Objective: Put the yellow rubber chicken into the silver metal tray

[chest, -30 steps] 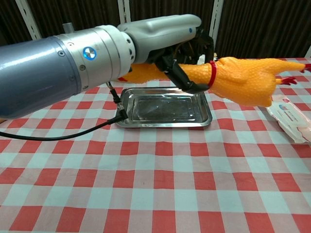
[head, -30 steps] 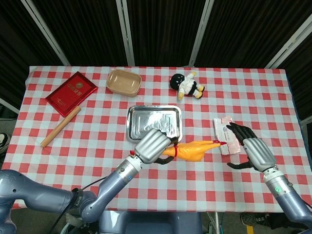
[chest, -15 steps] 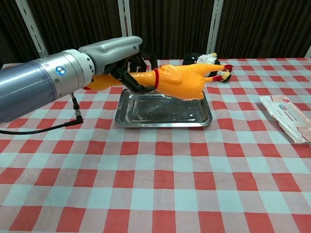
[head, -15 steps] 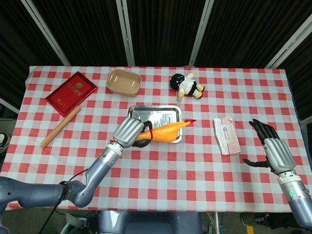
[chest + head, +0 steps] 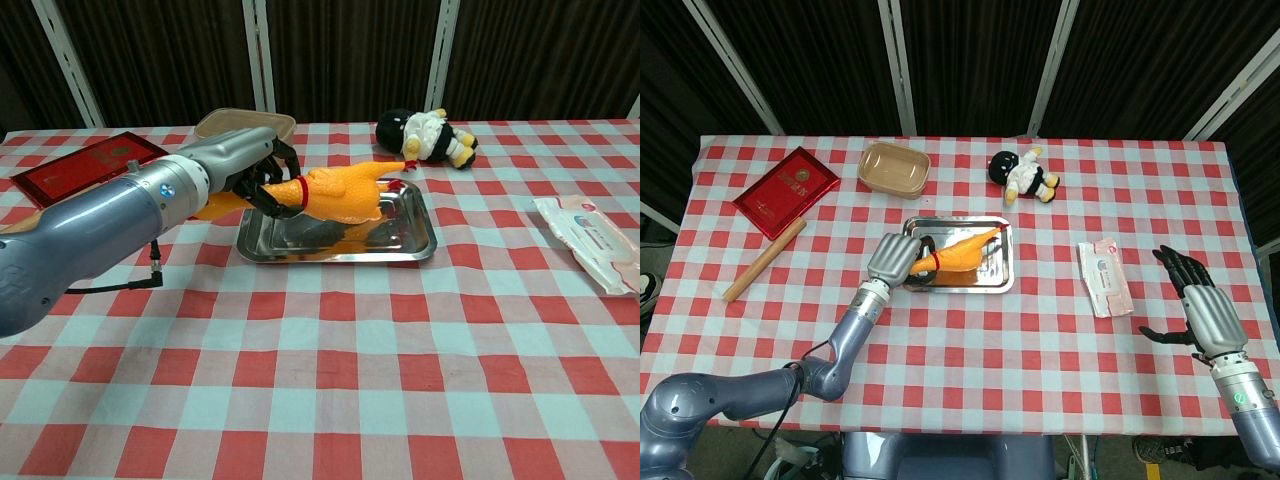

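Checked tablecloth point(image 5: 970, 340), dark curtains behind. Left hand point(image 5: 894, 259) grips the yellow rubber chicken point(image 5: 958, 254) by the neck, low over the silver metal tray point(image 5: 996, 281). Best lower until it rests flat, then let go; right hand point(image 5: 1200, 312) idles, fingers spread, holding nothing.

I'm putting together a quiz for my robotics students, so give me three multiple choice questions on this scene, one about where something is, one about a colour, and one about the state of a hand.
1. Where is the yellow rubber chicken?
A. Over the silver metal tray
B. On the red book
C. Beside the white packet

2. What colour is the band around the chicken's neck?
A. Blue
B. Red
C. Green

3. What is the right hand doing?
A. Holding the plush doll
B. Pressing on the tray
C. Holding nothing, fingers apart

Answers:
1. A: both views show the chicken over the silver metal tray, held at its neck end by the left hand.
2. B: the chest view shows a red band at its neck.
3. C: the head view shows it at the table's right edge, fingers spread, apart from the white packet.
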Robot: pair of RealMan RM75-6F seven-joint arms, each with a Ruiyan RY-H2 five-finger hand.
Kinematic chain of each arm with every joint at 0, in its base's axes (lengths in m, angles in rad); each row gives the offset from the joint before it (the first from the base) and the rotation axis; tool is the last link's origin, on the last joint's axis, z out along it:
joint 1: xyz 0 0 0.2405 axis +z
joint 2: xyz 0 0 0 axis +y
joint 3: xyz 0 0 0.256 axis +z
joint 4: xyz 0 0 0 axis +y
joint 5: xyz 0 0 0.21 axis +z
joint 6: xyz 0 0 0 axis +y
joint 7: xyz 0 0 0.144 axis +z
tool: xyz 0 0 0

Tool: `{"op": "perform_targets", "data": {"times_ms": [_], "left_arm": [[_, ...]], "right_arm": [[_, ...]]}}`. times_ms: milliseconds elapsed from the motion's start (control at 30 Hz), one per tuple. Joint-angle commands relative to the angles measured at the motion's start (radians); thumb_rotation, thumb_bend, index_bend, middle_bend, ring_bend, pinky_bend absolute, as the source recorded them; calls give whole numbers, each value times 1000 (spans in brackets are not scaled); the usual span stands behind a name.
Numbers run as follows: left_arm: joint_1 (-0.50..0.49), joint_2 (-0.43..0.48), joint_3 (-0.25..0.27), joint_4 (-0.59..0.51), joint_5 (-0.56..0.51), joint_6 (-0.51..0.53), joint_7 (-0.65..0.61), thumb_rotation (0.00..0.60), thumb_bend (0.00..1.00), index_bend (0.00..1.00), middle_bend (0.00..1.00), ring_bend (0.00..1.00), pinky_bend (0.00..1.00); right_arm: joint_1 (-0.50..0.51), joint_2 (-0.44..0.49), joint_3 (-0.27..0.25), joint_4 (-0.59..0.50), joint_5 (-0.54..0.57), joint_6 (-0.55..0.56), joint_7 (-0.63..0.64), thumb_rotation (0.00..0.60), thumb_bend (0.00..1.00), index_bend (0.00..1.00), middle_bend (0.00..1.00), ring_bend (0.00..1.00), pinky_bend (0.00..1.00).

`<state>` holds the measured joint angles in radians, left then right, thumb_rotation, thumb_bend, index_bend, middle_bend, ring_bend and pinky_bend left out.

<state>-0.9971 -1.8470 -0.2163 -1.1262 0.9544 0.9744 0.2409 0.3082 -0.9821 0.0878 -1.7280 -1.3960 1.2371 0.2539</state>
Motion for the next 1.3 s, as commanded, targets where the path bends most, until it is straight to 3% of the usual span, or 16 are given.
{"op": "perform_targets", "data": {"times_ms": [33, 167, 267, 433, 500, 700, 1000, 1200, 1300], "left_arm": [[-18, -43, -33, 52, 12, 1, -13, 600, 494, 590, 612, 547, 583], [-34, -76, -54, 90, 36, 9, -20, 600, 451, 570, 586, 520, 576], [-43, -92, -60, 114, 48, 8, -6, 600, 391, 496, 502, 438, 508], [-48, -85, -62, 111, 26, -53, 20, 600, 190, 68, 129, 99, 197], [-44, -74, -67, 95, 18, -64, 25, 600, 145, 10, 42, 24, 98], [-28, -40, -67, 54, 12, -72, 49, 600, 106, 0, 0, 0, 5], [19, 32, -72, -41, 36, -37, 29, 600, 101, 0, 0, 0, 0], [124, 180, -33, -250, 82, 64, 28, 600, 105, 0, 0, 0, 0], [217, 303, 10, -410, 109, 151, 32, 600, 105, 4, 2, 0, 0]], "right_arm": [[-3, 4, 1, -2, 0, 4, -2, 600, 72, 0, 0, 0, 0], [-10, 9, 4, -6, 2, 10, -3, 600, 72, 0, 0, 0, 0], [-14, 10, 4, -7, 5, 8, 0, 600, 72, 0, 0, 0, 0], [-21, 14, 4, -8, 6, 9, 4, 600, 71, 0, 0, 0, 0], [-25, 16, 4, -9, 6, 12, 6, 600, 71, 0, 0, 0, 0], [-32, 18, 4, -10, 3, 15, 16, 600, 72, 0, 0, 0, 0], [-39, 23, 7, -16, -6, 22, 16, 600, 72, 0, 0, 0, 0], [-52, 25, 17, -7, -4, 54, 2, 600, 74, 0, 0, 0, 0], [-61, 4, 26, 24, 3, 84, -34, 600, 86, 0, 0, 0, 0]]}}
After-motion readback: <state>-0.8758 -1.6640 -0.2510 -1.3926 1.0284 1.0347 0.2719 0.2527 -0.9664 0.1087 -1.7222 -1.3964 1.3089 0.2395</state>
